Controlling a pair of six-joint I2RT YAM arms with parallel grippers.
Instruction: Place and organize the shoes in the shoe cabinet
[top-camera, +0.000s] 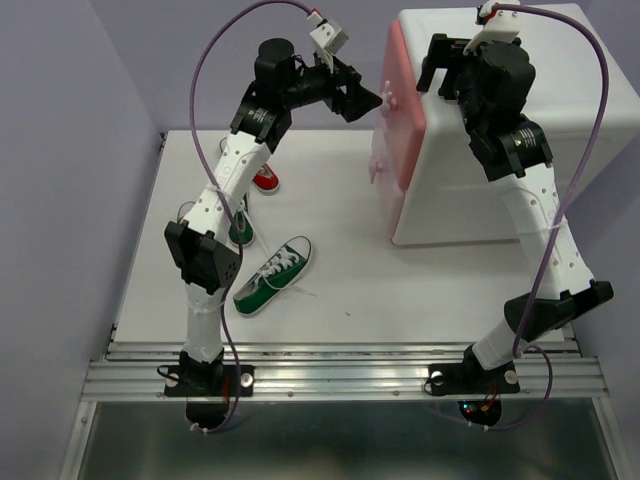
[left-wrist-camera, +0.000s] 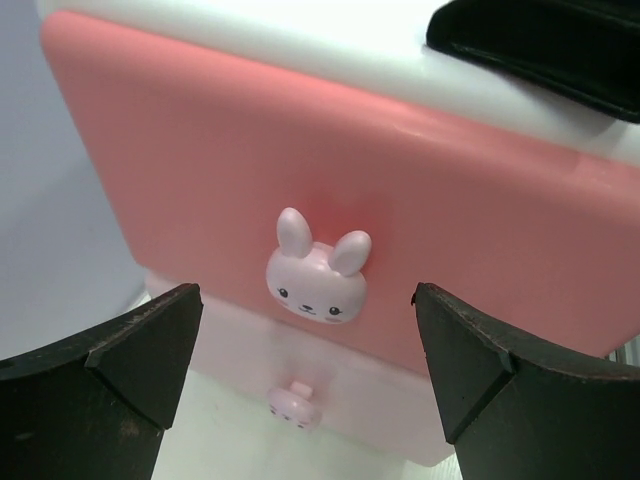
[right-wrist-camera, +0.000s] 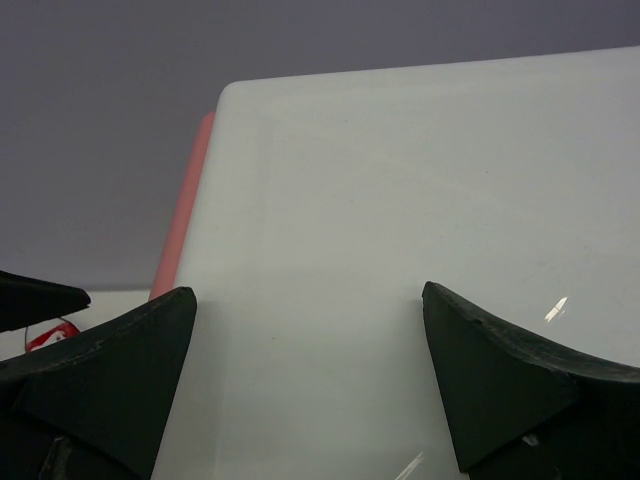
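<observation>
Lavender walls enclose a white table (top-camera: 340, 290). At its far right corner stands the shoe cabinet (top-camera: 470, 150), pink drawer fronts facing left. The right gripper (right-wrist-camera: 308, 295) hovers over its white top, fingers spread wide, empty. The left gripper (top-camera: 372, 100), equally spread and empty, faces the upper drawer's bunny knob (left-wrist-camera: 315, 280) without touching it. Toward the left edge lie a green sneaker (top-camera: 272, 276), a second green sneaker (top-camera: 241, 228) partly behind the left arm, and a red sneaker (top-camera: 266, 180).

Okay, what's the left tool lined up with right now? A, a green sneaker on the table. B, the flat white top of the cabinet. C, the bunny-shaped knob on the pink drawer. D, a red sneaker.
C: in the left wrist view, the open left tool frames the bunny knob on the pink drawer front, with no shoe in that view.
</observation>
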